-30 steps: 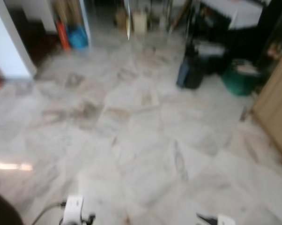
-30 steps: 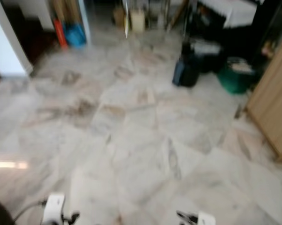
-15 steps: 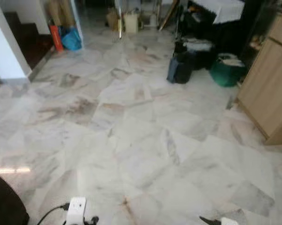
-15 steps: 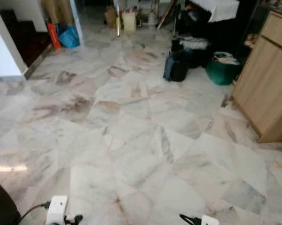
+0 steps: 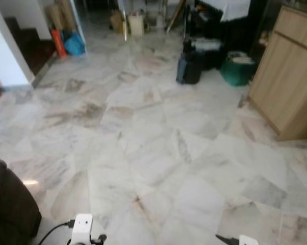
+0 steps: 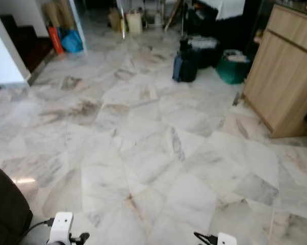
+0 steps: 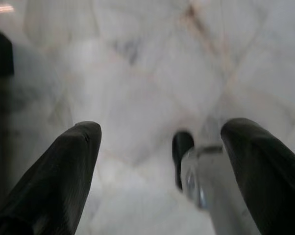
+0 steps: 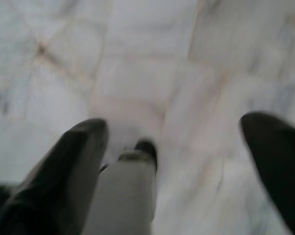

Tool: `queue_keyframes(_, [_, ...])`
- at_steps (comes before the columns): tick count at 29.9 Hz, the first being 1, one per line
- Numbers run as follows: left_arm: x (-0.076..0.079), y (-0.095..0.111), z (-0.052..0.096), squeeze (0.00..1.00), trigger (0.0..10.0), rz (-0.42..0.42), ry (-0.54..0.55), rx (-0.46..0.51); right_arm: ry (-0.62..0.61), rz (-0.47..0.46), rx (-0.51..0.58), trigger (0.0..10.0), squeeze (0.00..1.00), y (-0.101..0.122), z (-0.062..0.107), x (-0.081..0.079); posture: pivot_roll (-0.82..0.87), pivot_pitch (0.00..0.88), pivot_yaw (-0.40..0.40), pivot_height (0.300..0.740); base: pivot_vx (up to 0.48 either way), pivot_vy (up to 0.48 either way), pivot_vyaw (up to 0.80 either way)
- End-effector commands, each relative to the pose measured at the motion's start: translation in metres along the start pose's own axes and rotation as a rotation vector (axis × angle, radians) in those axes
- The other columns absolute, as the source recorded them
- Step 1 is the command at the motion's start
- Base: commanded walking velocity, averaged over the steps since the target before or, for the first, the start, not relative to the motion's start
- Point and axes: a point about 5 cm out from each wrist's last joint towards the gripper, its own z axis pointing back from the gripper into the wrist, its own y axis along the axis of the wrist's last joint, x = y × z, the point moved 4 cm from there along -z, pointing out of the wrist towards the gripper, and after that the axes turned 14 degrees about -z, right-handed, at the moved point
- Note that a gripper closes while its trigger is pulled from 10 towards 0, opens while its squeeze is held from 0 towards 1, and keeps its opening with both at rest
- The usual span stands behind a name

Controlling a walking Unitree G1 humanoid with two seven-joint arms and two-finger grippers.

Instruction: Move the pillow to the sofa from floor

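Ahead, marble floor (image 5: 158, 153); dark sofa (image 5: 8, 209) at near left. Left hand (image 7: 162, 147) and right hand (image 8: 174, 147) both spread wide, empty, above floor.

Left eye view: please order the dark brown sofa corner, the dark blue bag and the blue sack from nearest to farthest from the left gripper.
From the left gripper, low at the frame's bottom edge:
1. Dark brown sofa corner, just to its left.
2. Dark blue bag, far ahead, to the right.
3. Blue sack, farthest, ahead-left beside the white wall.
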Motion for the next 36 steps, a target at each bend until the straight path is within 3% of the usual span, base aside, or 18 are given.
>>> queue_keyframes(1, [-0.0047, -0.0071, 0.0012, 0.00, 10.0, -0.015, 0.005, -0.030, 0.001, 0.002, -0.007, 10.0, 0.00, -0.0022, 0.0000, -0.0021, 0.02, 0.025, 0.004, 0.740, -0.341, 0.000, 0.00])
queue_keyframes(36, [-0.0065, -0.0032, 0.0002, 0.00, 10.0, -0.022, 0.008, -0.028, 0.012, 0.011, -0.004, 10.0, 0.00, 0.0017, -0.0020, -0.0069, 0.01, 0.012, 0.014, 0.740, -0.313, 0.000, 0.00])
